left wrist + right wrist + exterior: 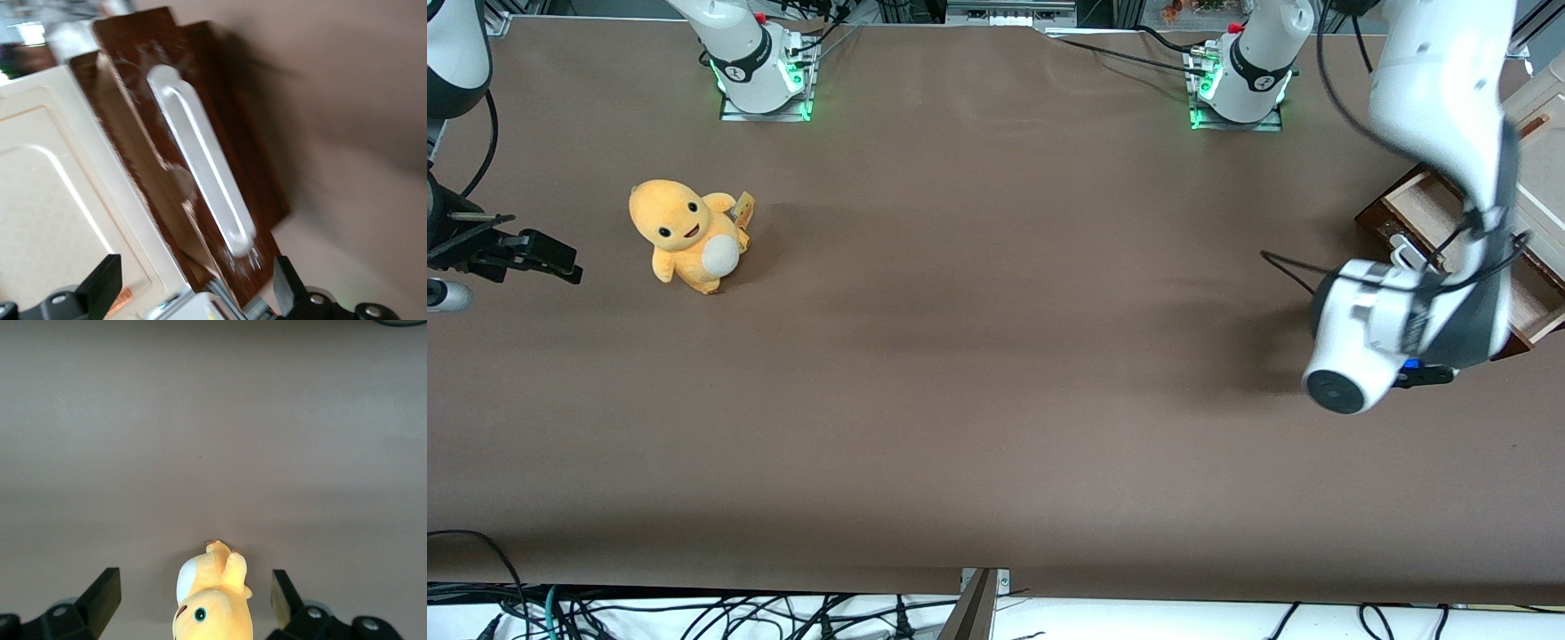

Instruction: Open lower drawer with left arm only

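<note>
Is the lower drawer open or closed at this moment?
Open: the lower drawer sticks out from the cabinet, its pale inside visible. The left arm's gripper is open and apart from the bar handle.

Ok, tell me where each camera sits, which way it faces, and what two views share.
Front view: high, looking down on the table; shows the left arm over the pulled-out lower drawer.
Left wrist view: on that arm, facing the drawer's handle; open gripper apart from it.
Right wrist view: above the plush toy.
Front and left wrist views share the drawer.

even overhead light, soft shadows; the left wrist view is motion-blurred.
</note>
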Robot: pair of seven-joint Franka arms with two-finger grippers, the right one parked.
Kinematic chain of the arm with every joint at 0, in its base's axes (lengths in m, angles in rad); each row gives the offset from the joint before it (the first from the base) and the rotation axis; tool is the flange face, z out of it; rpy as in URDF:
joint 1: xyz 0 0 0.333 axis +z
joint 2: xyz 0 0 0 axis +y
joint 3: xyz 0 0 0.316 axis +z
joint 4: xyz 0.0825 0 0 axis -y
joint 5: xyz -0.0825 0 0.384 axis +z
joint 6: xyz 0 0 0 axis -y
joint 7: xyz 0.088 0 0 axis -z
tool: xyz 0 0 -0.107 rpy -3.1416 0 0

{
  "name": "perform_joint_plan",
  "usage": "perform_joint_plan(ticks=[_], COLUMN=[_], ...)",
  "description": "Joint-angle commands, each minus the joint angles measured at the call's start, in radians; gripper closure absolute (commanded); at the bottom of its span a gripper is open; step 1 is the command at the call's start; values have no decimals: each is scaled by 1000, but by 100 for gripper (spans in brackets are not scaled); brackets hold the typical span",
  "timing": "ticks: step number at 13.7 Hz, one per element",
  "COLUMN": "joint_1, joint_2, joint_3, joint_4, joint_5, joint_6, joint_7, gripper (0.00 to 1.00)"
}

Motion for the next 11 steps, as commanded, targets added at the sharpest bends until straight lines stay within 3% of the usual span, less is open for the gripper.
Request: perform_joint_plan(ticks=[1, 7, 9, 11], joint_1=[9, 13, 19, 21], joint_2=[-67, -218, -274, -324], joint_3=[-3, -3, -5, 0], joint_4=[63, 66, 60, 53], joint_5=[-182, -500, -539, -635], joint_6=[-5, 64, 95, 113], joint_7=[111, 159, 191, 276], gripper=[0, 0, 0, 0])
